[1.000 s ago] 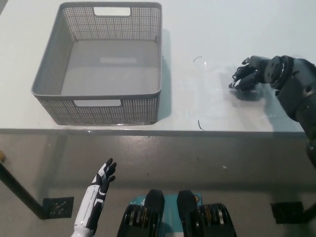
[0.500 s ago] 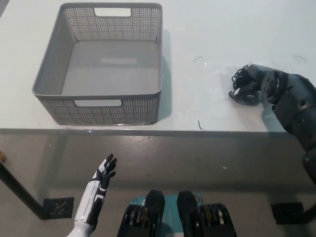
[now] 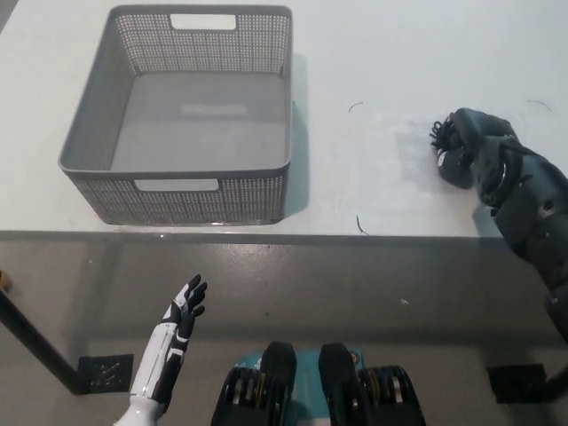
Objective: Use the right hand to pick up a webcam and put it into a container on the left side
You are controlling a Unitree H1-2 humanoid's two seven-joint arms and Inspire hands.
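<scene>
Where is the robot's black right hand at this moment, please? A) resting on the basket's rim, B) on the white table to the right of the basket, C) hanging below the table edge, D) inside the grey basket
B: the right hand sits curled on the white table, well to the right of the empty grey basket and apart from it.

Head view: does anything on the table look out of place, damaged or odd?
Nothing is spilled or broken. The grey basket sits square and holds nothing. The one oddity: no webcam shows clearly; the right robot hand is curled on the table, possibly covering it. The left robot hand rests open below the table edge.
</scene>
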